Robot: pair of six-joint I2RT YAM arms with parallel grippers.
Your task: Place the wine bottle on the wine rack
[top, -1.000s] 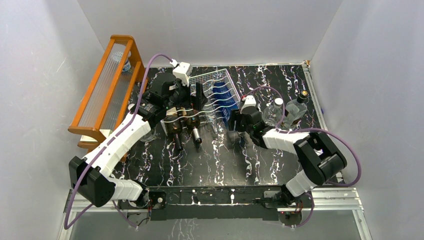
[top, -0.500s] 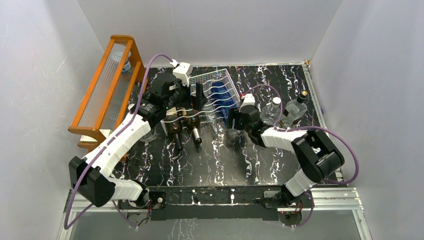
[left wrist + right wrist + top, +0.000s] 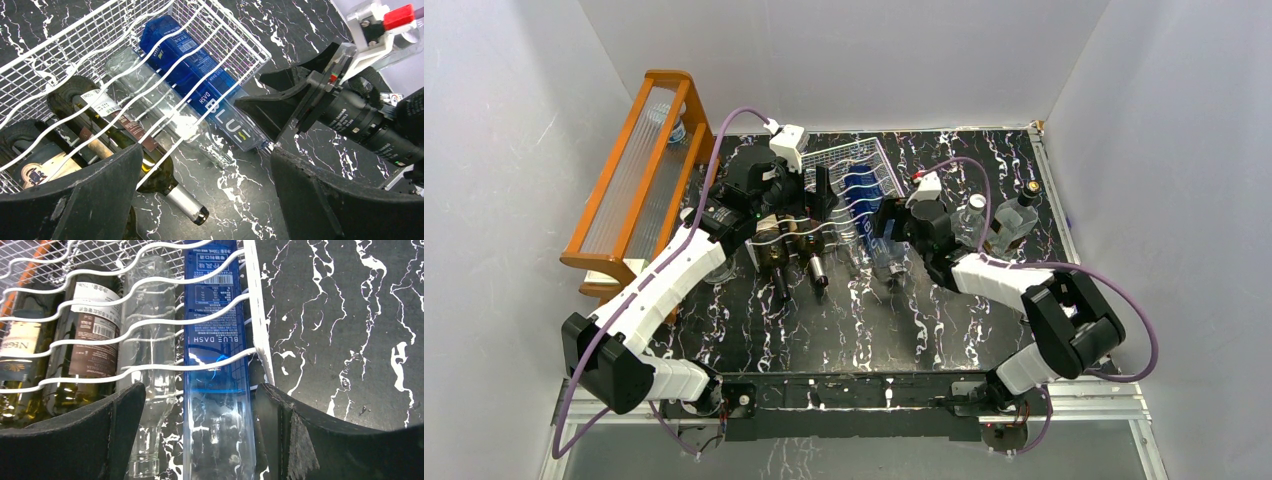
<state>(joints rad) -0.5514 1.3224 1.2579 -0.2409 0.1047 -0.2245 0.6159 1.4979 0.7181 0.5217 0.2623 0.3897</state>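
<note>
The wine rack (image 3: 844,158), a white wire frame with wavy cross wires, lies flat at the table's back centre. The wine bottle (image 3: 864,192), a blue square-sided one, lies in the rack's rightmost groove (image 3: 215,340), neck toward the arms. My right gripper (image 3: 891,228) is open and straddles its clear neck end (image 3: 197,396), with a gap on the left side. My left gripper (image 3: 819,200) hangs wide open over the rack's near edge (image 3: 205,155), holding nothing. The blue bottle (image 3: 200,85) and the right wrist's camera show ahead of it.
A clear glass bottle (image 3: 150,345) and two dark green bottles (image 3: 90,340) fill the grooves to the left. The orange wooden shelf (image 3: 639,170) stands at the back left. Two clear bottles (image 3: 1014,218) stand upright at the right, near the table's edge.
The right gripper's jaws have spread apart off the blue bottle, which now rests further into the rack. The right wrist has risen and moved slightly forward. The left arm has not moved.
</note>
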